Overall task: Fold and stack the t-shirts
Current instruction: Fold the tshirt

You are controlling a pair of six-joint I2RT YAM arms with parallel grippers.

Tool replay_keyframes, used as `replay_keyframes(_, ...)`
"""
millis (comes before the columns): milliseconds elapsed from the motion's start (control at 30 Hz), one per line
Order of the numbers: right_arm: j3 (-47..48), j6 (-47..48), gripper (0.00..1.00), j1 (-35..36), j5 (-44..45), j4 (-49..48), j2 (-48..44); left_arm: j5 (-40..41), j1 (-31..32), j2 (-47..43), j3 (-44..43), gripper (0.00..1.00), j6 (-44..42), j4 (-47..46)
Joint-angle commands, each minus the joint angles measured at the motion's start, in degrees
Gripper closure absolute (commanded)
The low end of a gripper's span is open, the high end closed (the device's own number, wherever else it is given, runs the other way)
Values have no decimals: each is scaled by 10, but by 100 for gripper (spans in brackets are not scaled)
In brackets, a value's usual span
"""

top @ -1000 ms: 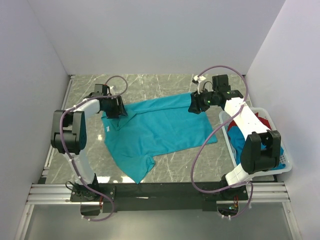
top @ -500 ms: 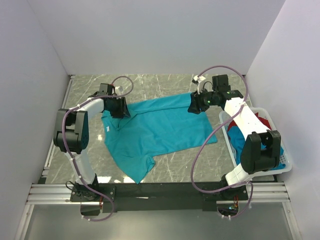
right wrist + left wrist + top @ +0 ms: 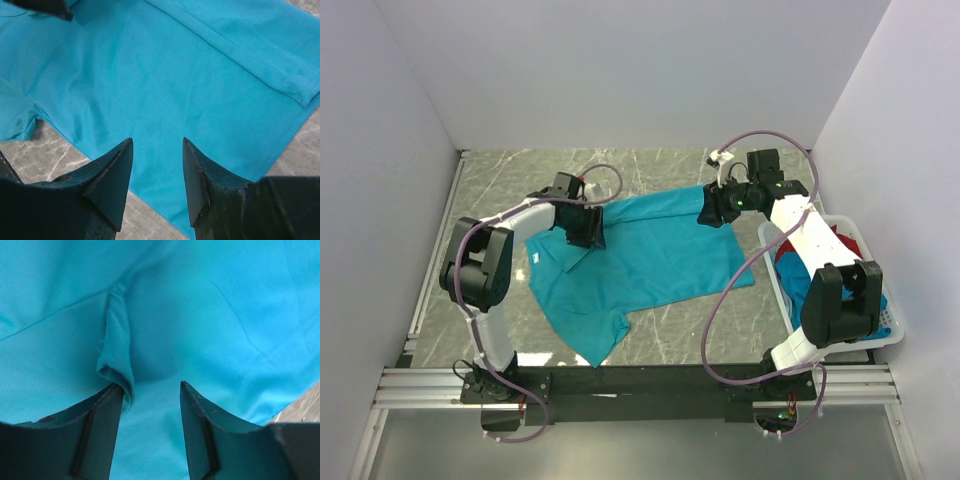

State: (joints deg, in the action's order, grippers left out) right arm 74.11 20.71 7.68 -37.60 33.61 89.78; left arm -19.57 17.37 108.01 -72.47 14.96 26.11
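A teal t-shirt (image 3: pixel 650 255) lies spread on the marble table, with one sleeve toward the near edge. My left gripper (image 3: pixel 588 232) is over its upper left part, where the cloth is turned inward. In the left wrist view the jaws (image 3: pixel 151 387) stand apart, and a small ridge of teal cloth (image 3: pixel 117 360) rests against the left finger. My right gripper (image 3: pixel 712 213) is open and empty above the shirt's upper right corner. The right wrist view (image 3: pixel 157 142) shows the flat shirt (image 3: pixel 150 65) and its hem below the jaws.
A white slatted basket (image 3: pixel 840 335) stands at the right edge of the table, holding a red shirt (image 3: pixel 847 240) and a blue shirt (image 3: pixel 800 285). White walls close in the table on three sides. The arm bases and a black rail line the near edge.
My left gripper has moved right and slightly nearer, from the shirt's left edge onto the shirt, and the upper left cloth has come inward with it. The right gripper has barely moved.
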Motion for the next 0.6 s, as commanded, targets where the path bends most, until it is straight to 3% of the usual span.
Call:
replay_keyframes(0, 0, 6, 49, -6, -12, -6, -1, 10, 25, -10, -2, 45, -21, 25)
replay_keyframes(333, 0, 9, 49, -6, -7, -5, 8, 120, 17, -107, -16, 32, -2, 3)
replay_keyframes(567, 1, 9, 49, -6, -5, -4, 19, 67, 7, -112, -15, 35, 0, -14)
